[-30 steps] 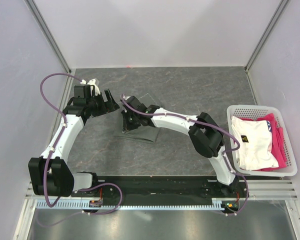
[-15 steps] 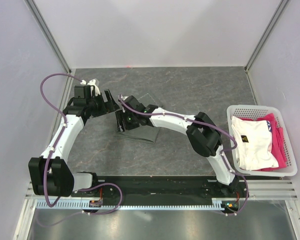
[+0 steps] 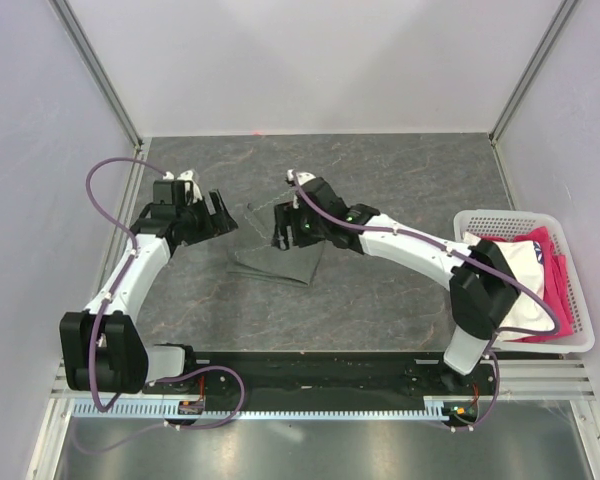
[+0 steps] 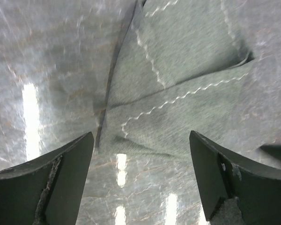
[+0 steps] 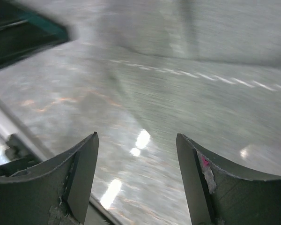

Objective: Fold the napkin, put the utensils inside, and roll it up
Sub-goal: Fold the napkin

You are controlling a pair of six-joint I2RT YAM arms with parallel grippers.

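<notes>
The napkin [image 3: 280, 262] lies folded in overlapping layers on the desk [image 3: 400, 180], left of its middle and well apart from the far and right edges. Seen from the left wrist, its pale stitched hem zigzags across the folds [image 4: 178, 93], and its left edge runs down toward the left finger. The left gripper [image 3: 220, 215] hangs over the napkin's far left side, jaws spread wide with nothing between them [image 4: 140, 136]. The right gripper [image 3: 278, 228] is above the napkin's far side, near the left one. Its jaws are also released and hold nothing [image 5: 136, 136], though that view is blurred. Bare desk shows beyond the napkin up to the far edge, and on the right up to a basket [image 3: 505, 215]. The basket sits against the right edge and holds a white cloth [image 3: 520, 260] and a pink cloth [image 3: 558, 290].
</notes>
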